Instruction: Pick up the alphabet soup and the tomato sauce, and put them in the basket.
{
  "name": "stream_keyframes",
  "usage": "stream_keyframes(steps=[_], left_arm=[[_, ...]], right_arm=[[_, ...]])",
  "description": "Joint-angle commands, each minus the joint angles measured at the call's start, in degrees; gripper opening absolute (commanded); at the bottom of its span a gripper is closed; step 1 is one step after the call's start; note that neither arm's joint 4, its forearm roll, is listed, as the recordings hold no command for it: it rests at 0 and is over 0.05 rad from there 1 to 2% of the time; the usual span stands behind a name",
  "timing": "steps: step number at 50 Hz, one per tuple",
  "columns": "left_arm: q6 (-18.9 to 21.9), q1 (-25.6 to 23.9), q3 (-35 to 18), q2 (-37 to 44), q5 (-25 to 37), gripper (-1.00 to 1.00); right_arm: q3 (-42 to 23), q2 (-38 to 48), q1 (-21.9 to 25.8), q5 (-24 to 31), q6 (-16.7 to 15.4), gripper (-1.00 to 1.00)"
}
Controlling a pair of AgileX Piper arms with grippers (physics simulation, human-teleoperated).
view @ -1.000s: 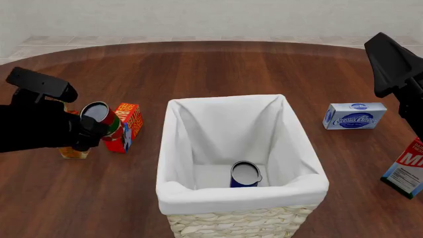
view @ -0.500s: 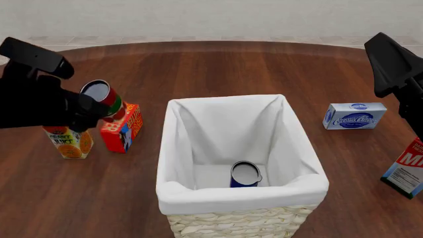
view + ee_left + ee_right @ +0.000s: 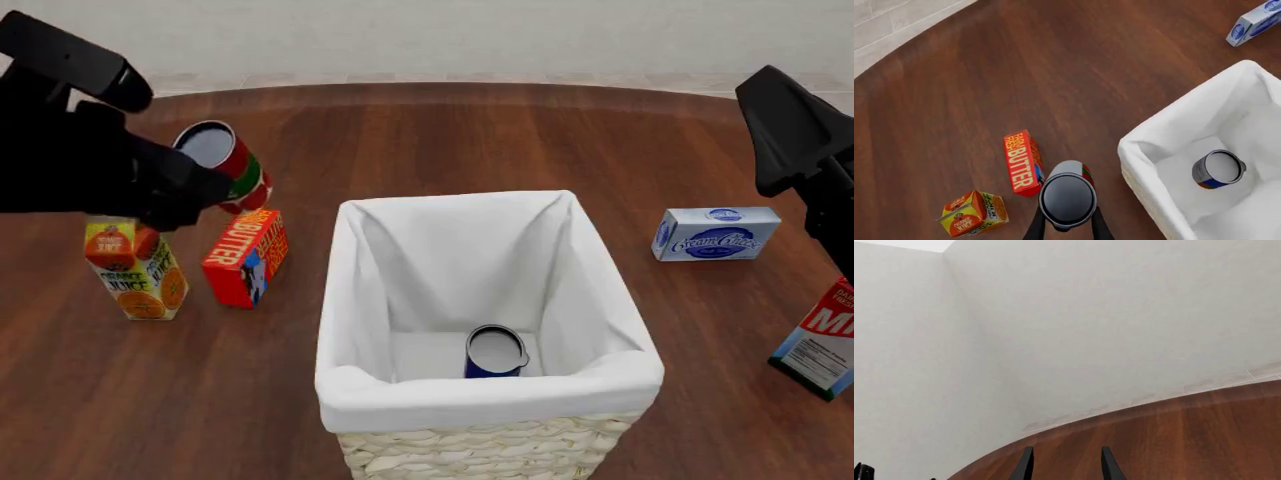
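Front view: left gripper (image 3: 200, 185) pinches tomato sauce (image 3: 224, 165) high, probably to clear basket (image 3: 350, 290) rim, soup (image 3: 495, 352) already inside; right gripper (image 3: 1062, 465) spread, idle.

My two arms, all matte black

My left arm (image 3: 74, 150) looks bulky, blocky and unmarked; my right arm (image 3: 794, 130) ends in an angular, wedge-shaped black housing. Both wrist views show thin, dark, tapering fingers (image 3: 1025, 465); I see no cables, screws or labels.
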Motion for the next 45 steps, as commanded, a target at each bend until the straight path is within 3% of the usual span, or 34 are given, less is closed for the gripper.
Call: stream_keyframes(steps=[1, 45], left_arm=[[1.7, -2.8, -3.9, 1.0, 1.7, -1.0], [1.7, -14.3, -9.8, 8.0, 0.6, -1.0]], right_arm=[[0.0, 0.0, 0.0, 0.0, 0.0, 1.0], [0.0, 0.0, 0.0, 0.0, 0.0, 1.0]])
